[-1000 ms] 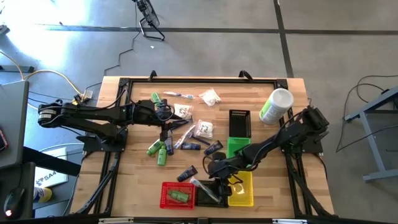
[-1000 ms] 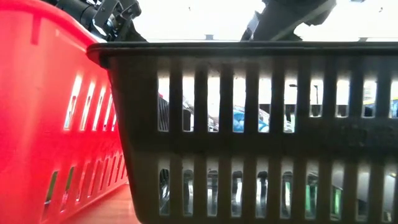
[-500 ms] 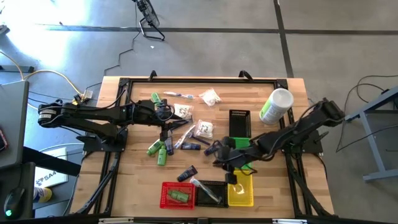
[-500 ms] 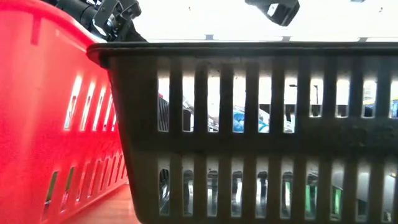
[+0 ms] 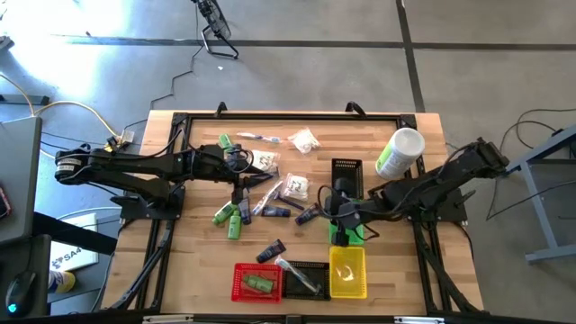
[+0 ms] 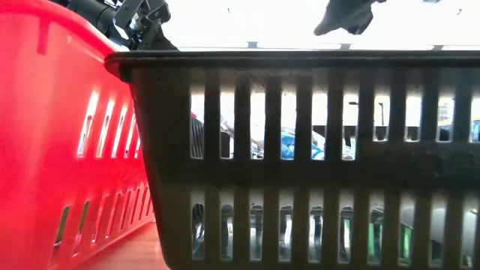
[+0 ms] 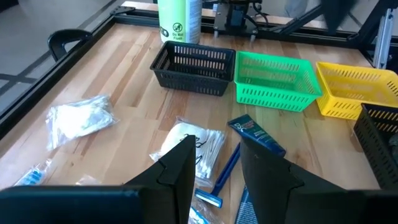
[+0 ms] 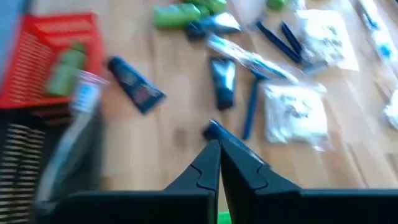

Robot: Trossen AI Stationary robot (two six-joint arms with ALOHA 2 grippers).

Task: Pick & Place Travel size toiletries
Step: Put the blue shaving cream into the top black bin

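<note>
The travel size toiletries lie mid-table: green bottles (image 5: 229, 220), navy tubes (image 5: 270, 250), white packets (image 5: 294, 187) and blue razors (image 7: 222, 180). A clear-wrapped toothbrush (image 5: 293, 271) lies in the near black basket (image 5: 315, 270), and a green bottle (image 5: 258, 284) lies in the red basket (image 5: 241, 273). My right gripper (image 8: 219, 152) hangs shut and holds nothing, above the green basket (image 5: 353, 236). My left gripper (image 7: 214, 168) stands open above the pile, over a packet (image 7: 189, 140), touching nothing.
A yellow basket (image 5: 358, 274) sits at the near edge beside the black one. A second black basket (image 5: 346, 177) stands beyond the green one. A white-and-green canister (image 5: 399, 153) stands at the far right. Bare wood lies near the left front.
My right gripper has risen from low over the near baskets and drawn back toward the table's far right, and now hangs over the green basket. The toothbrush stays in the black basket.
</note>
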